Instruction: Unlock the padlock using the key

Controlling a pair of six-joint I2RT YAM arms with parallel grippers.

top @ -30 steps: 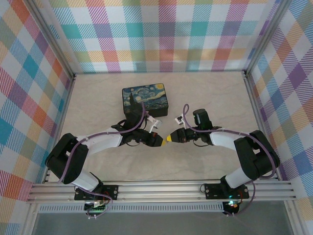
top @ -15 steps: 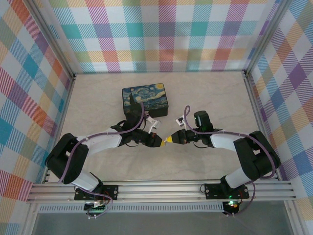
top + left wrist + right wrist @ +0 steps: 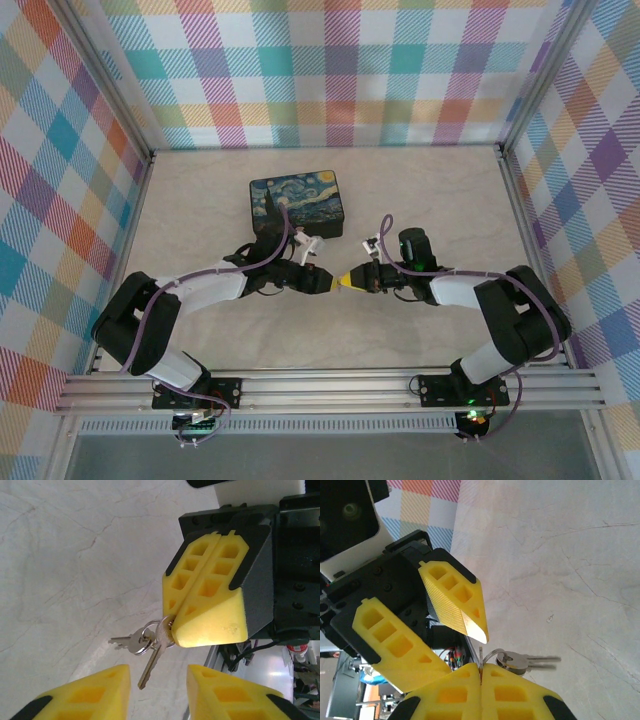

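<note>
The key [image 3: 150, 662] points its blade toward my left gripper, on a ring with a second key [image 3: 127, 641]. My right gripper [image 3: 173, 625] is shut on the key's head. In the right wrist view its yellow fingertips [image 3: 481, 672] pinch the key's thin edge [image 3: 480, 656], with the ring and spare keys [image 3: 527, 662] to the right. My left gripper [image 3: 159, 680] is open, one finger on each side of the blade without touching it. In the top view the left gripper [image 3: 325, 281] and right gripper [image 3: 350, 281] meet tip to tip above the table's middle. The padlock is out of view.
A dark box with a swirly blue-yellow night-sky lid [image 3: 297, 203] sits just behind the left arm. The pale marble tabletop [image 3: 420, 190] is walled by plaid panels. An aluminium rail [image 3: 330, 390] runs along the near edge.
My left gripper has opened and let go of the key. The right gripper, which closed on the key's head about half a second ago, now holds it alone.
</note>
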